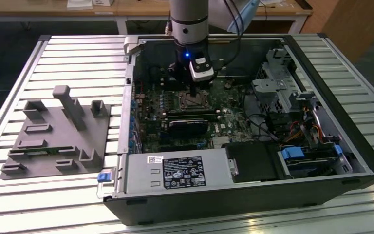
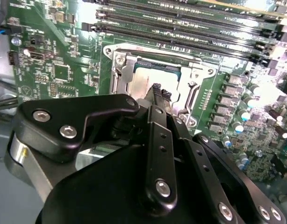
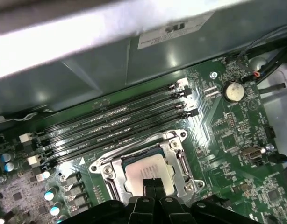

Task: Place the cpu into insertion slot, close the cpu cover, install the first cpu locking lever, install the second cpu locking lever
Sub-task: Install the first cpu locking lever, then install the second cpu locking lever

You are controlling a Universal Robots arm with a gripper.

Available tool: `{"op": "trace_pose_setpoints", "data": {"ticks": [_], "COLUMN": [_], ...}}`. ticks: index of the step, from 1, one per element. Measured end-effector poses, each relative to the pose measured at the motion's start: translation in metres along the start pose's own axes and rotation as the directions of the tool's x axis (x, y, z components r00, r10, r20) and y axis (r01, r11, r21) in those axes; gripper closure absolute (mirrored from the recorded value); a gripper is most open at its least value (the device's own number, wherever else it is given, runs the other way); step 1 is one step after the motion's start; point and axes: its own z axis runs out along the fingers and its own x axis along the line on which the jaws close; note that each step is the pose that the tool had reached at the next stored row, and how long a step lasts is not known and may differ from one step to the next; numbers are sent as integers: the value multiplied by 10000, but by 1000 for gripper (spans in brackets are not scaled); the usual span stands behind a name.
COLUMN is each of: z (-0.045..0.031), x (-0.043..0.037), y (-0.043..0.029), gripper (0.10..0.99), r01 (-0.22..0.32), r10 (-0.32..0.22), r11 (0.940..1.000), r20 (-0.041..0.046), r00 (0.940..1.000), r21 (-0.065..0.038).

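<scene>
The cpu lies flat in the insertion slot of the green motherboard, its pale metal top showing in both wrist views. The silvery cpu cover lies down around the chip as a frame; the same cpu cover borders the cpu in the second wrist view. My gripper hangs just above the chip's middle, its black fingers pressed together with nothing between them. In the exterior view the gripper stands upright over the socket inside the open computer case.
Long black memory slots run beside the socket. A black cooler, a power supply and a drive cage with cables crowd the case. A grey fixture sits on the table at the exterior view's left.
</scene>
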Motion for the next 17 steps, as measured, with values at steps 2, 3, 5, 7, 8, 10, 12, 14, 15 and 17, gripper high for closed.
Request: {"op": "trace_pose_setpoints", "data": {"ticks": [2, 3, 5, 7, 8, 10, 12, 14, 15, 17], "z": [-50, -68, -86, -86, -89, -92, -94, -93, -92, -92], "x": [-6, -8, -10, -10, -10, -11, -12, -15, -16, -20], "y": [1, 1, 1, 2, 1, 1, -2, -9, -13, -22], "gripper": [980, 980, 980, 980, 980, 980, 980, 980, 980, 980], "r01": [0, 0, 0, 0, 0, 0, 2, 1, 0, 0], "r10": [0, 0, 0, 0, 0, 0, -2, -1, 0, 0], "r11": [10000, 10000, 10000, 10000, 10000, 10000, 10000, 10000, 10000, 10000], "r20": [0, 0, -1, 0, -1, -1, -1, -1, 0, -1], "r00": [10000, 10000, 10000, 10000, 10000, 10000, 10000, 10000, 10000, 10000], "r21": [1, 0, 0, -2, 0, 0, 3, 1, 0, 1]}}
